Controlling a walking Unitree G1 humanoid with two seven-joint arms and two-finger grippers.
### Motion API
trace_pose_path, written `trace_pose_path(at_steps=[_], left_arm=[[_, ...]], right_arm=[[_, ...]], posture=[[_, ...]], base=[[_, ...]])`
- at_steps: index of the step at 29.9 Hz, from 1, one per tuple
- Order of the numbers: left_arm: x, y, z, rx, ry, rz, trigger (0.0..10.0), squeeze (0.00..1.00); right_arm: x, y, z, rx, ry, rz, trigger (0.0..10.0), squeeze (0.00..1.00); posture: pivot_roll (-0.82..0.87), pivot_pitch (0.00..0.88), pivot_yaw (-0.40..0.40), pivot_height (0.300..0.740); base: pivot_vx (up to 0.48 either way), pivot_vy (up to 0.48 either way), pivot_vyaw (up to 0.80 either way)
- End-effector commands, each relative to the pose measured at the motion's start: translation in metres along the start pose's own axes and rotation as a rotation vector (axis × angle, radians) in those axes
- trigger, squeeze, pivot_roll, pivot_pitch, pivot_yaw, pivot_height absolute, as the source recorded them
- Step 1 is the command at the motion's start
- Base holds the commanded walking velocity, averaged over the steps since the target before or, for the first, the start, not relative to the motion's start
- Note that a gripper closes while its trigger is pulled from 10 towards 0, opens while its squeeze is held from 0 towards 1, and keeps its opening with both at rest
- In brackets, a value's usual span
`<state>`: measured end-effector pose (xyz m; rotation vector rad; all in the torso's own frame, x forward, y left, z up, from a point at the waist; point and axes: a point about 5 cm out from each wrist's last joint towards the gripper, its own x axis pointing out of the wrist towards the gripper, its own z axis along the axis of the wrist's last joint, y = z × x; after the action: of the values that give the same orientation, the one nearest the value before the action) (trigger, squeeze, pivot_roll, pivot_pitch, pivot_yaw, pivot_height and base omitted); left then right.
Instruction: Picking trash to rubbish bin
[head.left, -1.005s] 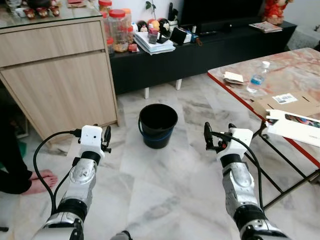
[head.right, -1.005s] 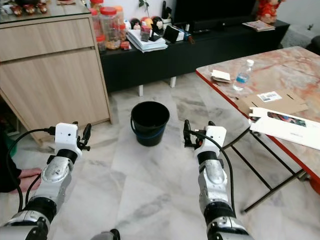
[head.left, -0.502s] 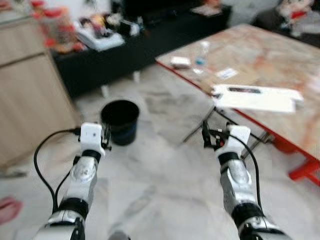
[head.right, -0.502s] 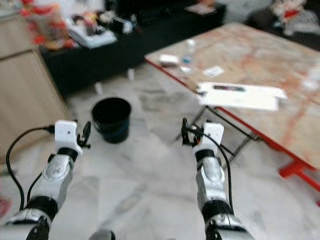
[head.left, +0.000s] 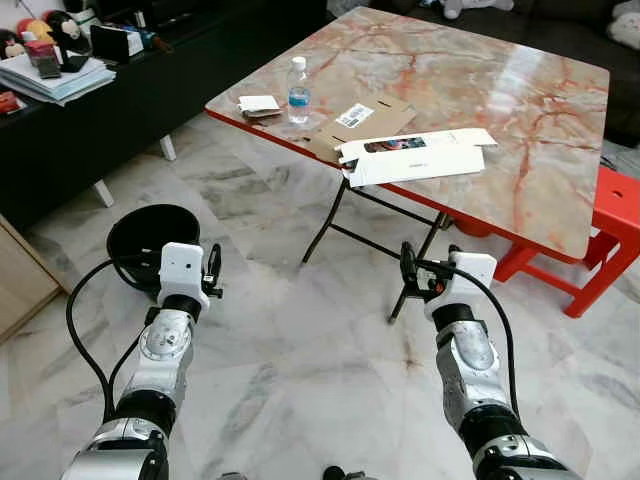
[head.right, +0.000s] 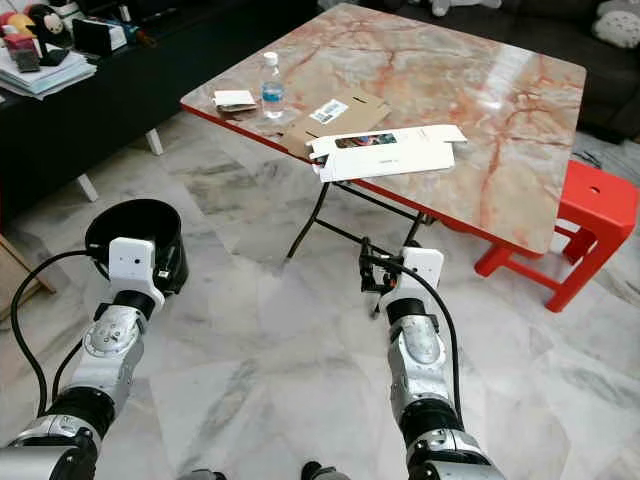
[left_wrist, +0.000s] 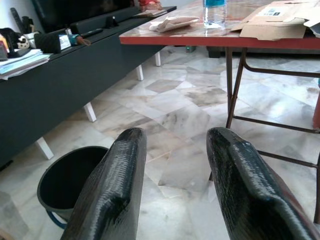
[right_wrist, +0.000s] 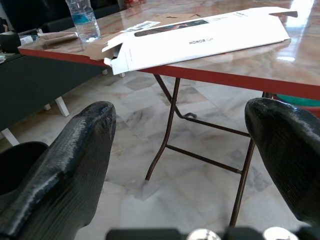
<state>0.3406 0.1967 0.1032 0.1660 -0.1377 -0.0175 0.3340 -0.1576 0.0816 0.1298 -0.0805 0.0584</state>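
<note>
A black bucket (head.left: 143, 232) with a blue band stands on the marble floor at my left, just beyond my left gripper (head.left: 212, 268), which is open and empty. My right gripper (head.left: 407, 270) is held up at the same height, open wide and empty, in front of the folding table (head.left: 500, 90). On the table lie a flattened white box (head.left: 415, 157), brown cardboard (head.left: 362, 122), a small plastic bottle (head.left: 297, 78) and a crumpled packet (head.left: 260, 104). The right wrist view faces the white box (right_wrist: 200, 37) and the bottle (right_wrist: 82, 20).
A red stool (head.left: 612, 215) stands to the right of the table. A low black TV bench (head.left: 90, 120) with stacked papers runs along the far left. The table's thin metal legs (head.left: 335, 215) cross the floor ahead of my right arm.
The camera has swung right: the wooden cabinet has mostly left the view, the bucket now sits at the left, and the table lies ahead. Both arms keep their pose.
</note>
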Motion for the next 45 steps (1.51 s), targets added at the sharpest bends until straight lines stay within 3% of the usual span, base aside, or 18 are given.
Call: trace_pose_path(at_steps=[1, 17, 23, 27, 45], left_arm=[[0.0011, -0.0021, 0.0017, -0.001, -0.002, -0.007, 10.0, 0.0], [0.0033, -0.0099, 0.0038, 0.003, -0.003, -0.039, 10.0, 0.0], [0.0046, -0.0088, 0.0037, 0.052, 0.009, -0.042, 10.0, 0.0], [0.0046, -0.0091, 0.0048, 0.005, -0.001, -0.039, 10.0, 0.0], [0.007, -0.0068, 0.0088, 0.015, -0.012, -0.051, 10.0, 0.0]], right_arm=[[0.0009, 0.0012, 0.0001, -0.001, 0.007, 0.004, 10.0, 0.0], [0.0008, 0.0031, -0.0011, 0.002, 0.013, 0.006, 10.0, 0.0], [-0.0002, 0.0044, -0.0024, 0.002, 0.014, 0.003, 10.0, 0.0], [-0.0003, 0.0057, -0.0029, 0.004, 0.014, 0.005, 10.0, 0.0], [-0.0016, 0.0075, -0.0055, 0.012, 0.022, -0.001, 10.0, 0.0]], posture=[[0.16, 0.136, -0.064, 0.74], [0.16, 0.138, -0.058, 0.74], [0.16, 0.129, -0.047, 0.74], [0.16, 0.126, -0.043, 0.74], [0.16, 0.143, -0.032, 0.74]], base=[[0.0, 0.0, -0.79], [0.0, 0.0, -0.79], [0.0, -0.122, -0.79], [0.0, -0.349, -0.79], [0.0, 0.0, -0.79]])
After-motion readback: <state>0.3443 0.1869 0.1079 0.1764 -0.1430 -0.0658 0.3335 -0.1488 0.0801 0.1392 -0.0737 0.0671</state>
